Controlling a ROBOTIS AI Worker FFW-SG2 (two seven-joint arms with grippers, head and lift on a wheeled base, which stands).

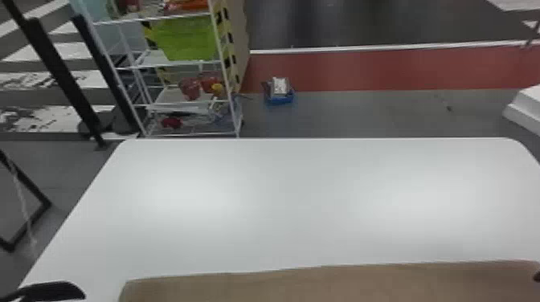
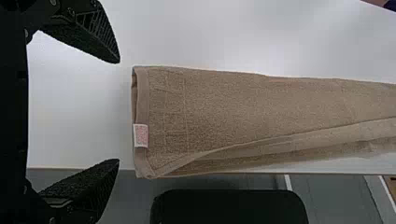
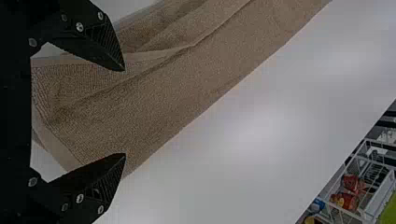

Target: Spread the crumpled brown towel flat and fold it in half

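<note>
Head view: brown towel (image 1: 281, 286) on table (image 1: 281, 200), left gripper (image 1: 52, 290) just off its left end, right gripper (image 1: 537, 276) at its right end. Wrist views: both released, fingers wide apart, right one over towel.

Room over the white table (image 1: 257, 196), from the towel's far edge back to the table's far rim; towel (image 1: 321, 283) blocks the near strip; gap between left gripper's (image 1: 54, 290) spread tips and the towel's end; right gripper's (image 1: 536, 276) parted tips have towel in the slot between; rounded black block (image 2: 229, 205) just off the near edge; wire rack (image 1: 162, 97) past the far left.
</note>
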